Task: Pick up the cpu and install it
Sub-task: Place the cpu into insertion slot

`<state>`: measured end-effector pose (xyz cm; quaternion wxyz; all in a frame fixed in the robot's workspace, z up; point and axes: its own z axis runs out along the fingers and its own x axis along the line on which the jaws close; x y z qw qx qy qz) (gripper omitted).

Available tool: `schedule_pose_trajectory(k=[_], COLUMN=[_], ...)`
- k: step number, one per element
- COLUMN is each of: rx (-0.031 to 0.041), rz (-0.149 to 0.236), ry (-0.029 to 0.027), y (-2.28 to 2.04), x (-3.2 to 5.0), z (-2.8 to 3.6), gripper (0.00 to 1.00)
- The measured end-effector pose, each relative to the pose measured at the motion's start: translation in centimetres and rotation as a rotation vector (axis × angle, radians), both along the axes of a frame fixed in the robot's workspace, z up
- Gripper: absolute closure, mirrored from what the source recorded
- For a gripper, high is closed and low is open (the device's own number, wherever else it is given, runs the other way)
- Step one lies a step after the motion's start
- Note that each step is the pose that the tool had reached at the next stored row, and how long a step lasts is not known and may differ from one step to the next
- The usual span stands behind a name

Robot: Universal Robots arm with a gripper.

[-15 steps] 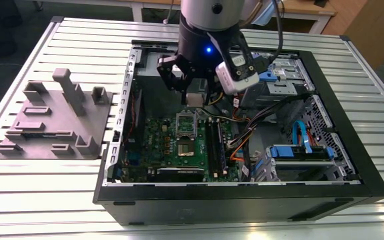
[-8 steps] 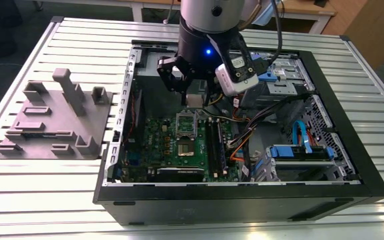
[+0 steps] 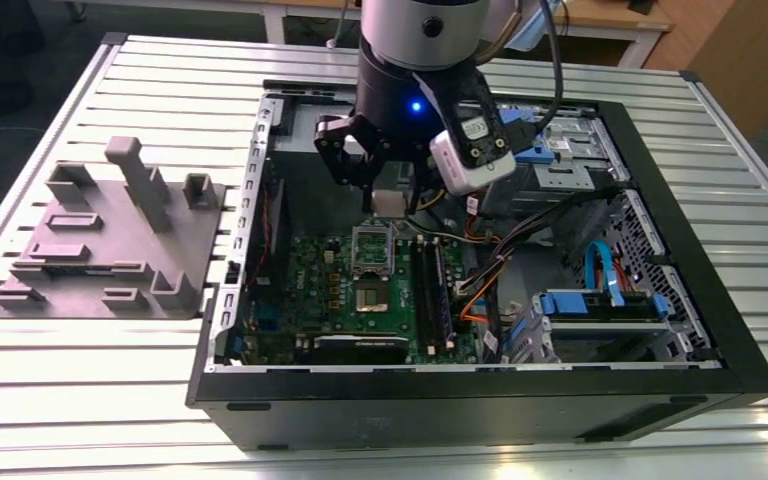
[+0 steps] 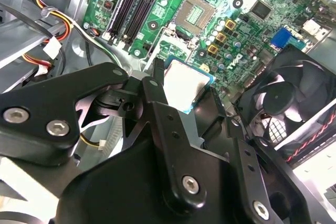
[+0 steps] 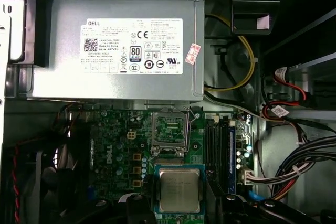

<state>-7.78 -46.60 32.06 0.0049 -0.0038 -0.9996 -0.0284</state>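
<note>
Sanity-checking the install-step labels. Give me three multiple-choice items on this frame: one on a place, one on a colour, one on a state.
1. Where is the cpu?
A. seated in the socket
B. in the gripper, above the motherboard
C. lying flat on the motherboard

2. What colour is the motherboard?
A. blue
B. red
C. green

3. What state is the socket in?
A. empty, contacts bare
B. closed over the cpu
C. holding the cpu, uncovered

Answers:
1 B: both wrist views show the gripper shut on the cpu's edges, held off the board.
2 C: the board surface is green in both wrist views.
3 A: the second wrist view shows bare contacts in the socket and nothing seated there.
</note>
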Motion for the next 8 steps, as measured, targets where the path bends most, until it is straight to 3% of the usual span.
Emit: schedule_pose_trajectory(k=[8], rx=[0.0002], rz=[0.000], ry=[-0.0001], y=[0.00], x=[0.00], z=[-0.26], gripper=[0.53])
